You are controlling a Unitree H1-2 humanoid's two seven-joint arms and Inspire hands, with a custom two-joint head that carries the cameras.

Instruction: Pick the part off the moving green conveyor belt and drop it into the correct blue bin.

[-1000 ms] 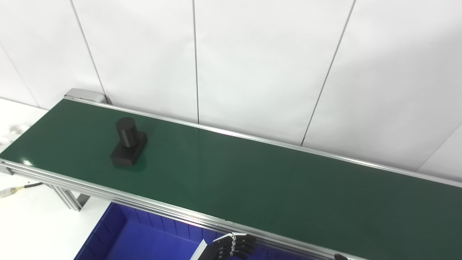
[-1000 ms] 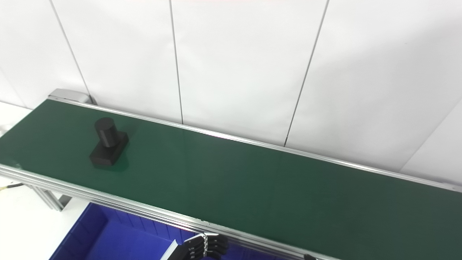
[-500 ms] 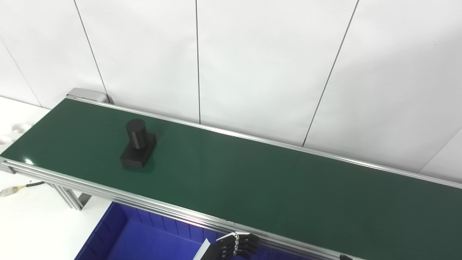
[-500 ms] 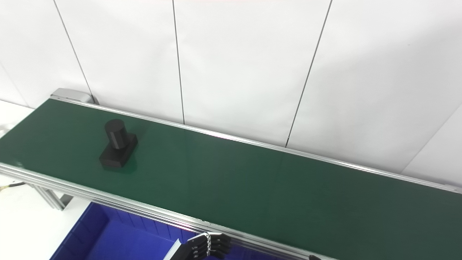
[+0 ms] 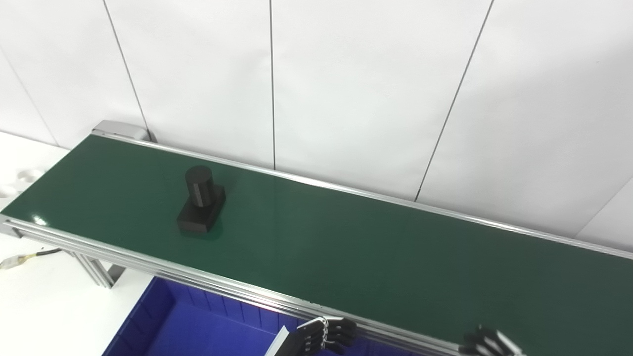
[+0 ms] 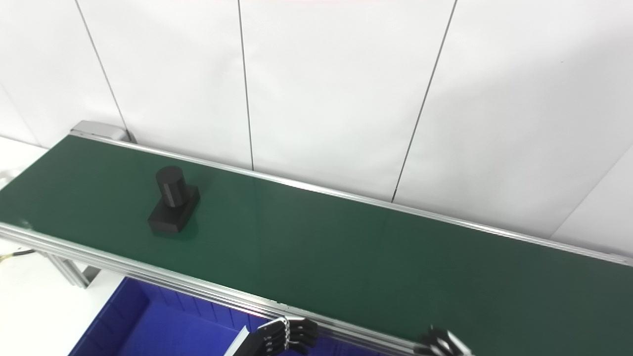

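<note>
A black part (image 5: pixel 200 207), an upright cylinder on a rectangular base, rides on the left stretch of the green conveyor belt (image 5: pixel 356 247). My left hand (image 5: pixel 321 338) pokes up at the bottom edge in front of the belt's near rail, fingers bent, nothing in it, well right of and nearer than the part. Only the dark fingertips of my right hand (image 5: pixel 487 342) show at the bottom right, by the near rail; the rest is cut off. A blue bin (image 5: pixel 198 326) sits below the belt's near rail, left of my left hand.
A white panelled wall runs behind the belt. The belt's left end (image 5: pixel 118 129) stops at a white table (image 5: pixel 39 306), where a loose cable (image 5: pixel 29 257) lies. Aluminium legs (image 5: pixel 94 269) hold the belt up beside the bin.
The part has travelled to the right along the belt. My right hand's fingertips have risen into view at the bottom right. The left hand has hardly moved.
</note>
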